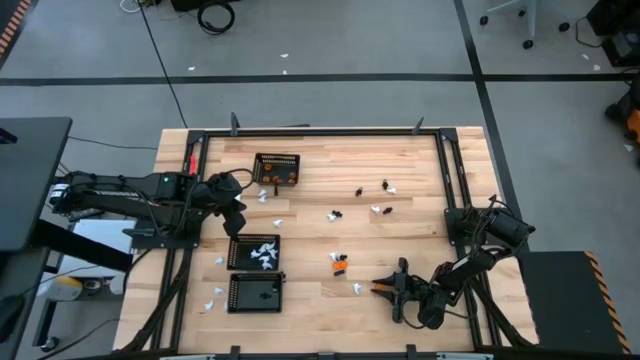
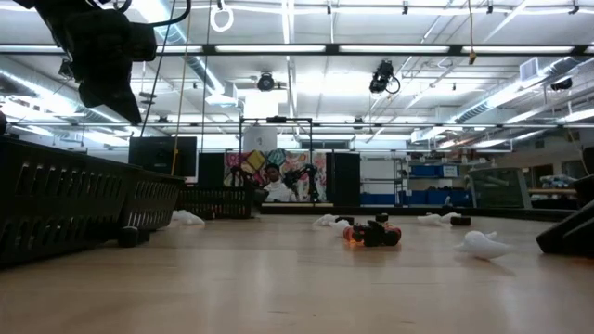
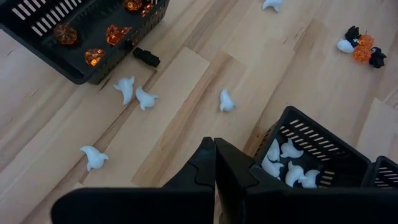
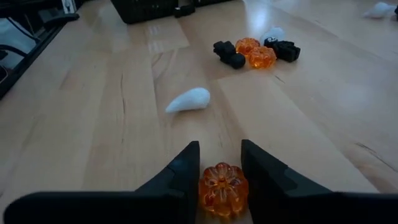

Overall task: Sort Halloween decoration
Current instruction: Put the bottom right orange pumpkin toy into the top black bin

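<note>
Jaws of the right gripper (image 4: pixel 219 163) pinch a translucent orange ribbed plastic pumpkin (image 4: pixel 222 188) at lower centre — light, hard, likely slippery; left gripper (image 3: pixel 214 163) pressed together.

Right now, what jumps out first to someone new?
The right gripper pinches an orange pumpkin at the table's near right. Three black mesh baskets sit on the left: one with orange pieces, one with white ghosts. The left gripper hangs shut over them.

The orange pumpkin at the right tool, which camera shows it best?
The right wrist view: the pumpkin fills the gap between the right tool's fingers, ribs plain. The high view gives only an orange speck at that tool. In the low and left wrist views I cannot find it.
</note>
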Tool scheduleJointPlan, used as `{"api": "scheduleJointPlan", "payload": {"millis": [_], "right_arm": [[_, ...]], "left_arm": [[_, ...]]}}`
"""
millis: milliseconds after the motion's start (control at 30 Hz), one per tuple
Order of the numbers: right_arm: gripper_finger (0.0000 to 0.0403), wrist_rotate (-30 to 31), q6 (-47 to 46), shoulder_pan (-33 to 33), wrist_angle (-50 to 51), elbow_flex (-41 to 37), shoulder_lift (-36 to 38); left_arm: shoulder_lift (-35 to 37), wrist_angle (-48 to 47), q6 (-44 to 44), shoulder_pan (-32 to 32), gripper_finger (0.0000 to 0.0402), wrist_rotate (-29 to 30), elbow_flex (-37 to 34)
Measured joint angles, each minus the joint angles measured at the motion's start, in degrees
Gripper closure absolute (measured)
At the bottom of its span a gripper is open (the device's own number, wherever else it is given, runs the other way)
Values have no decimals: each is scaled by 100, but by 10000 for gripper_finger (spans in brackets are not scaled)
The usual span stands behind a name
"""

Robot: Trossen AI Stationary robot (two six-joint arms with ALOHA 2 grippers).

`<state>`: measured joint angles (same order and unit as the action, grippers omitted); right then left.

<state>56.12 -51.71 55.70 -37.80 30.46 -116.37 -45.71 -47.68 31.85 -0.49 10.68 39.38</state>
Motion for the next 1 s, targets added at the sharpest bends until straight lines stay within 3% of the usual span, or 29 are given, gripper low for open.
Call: {"api": "scheduleJointPlan", "payload": {"millis": [233,433,700,1000], "right_arm": [[301,-23,181,-71,-230,-7,-3],[301,-388,881,-382,-701,-20,131],[301,-713,1627,-1172,-866,-17,630],[295,-1839,2835,-2379,-1054,-13,1514]], "left_arm": [[0,0,-2,0,393,0,0],[0,2,25,0,393,0,0],[-2,4,253,0,393,-3,0],[-1,7,879,0,393,-667,0]]}}
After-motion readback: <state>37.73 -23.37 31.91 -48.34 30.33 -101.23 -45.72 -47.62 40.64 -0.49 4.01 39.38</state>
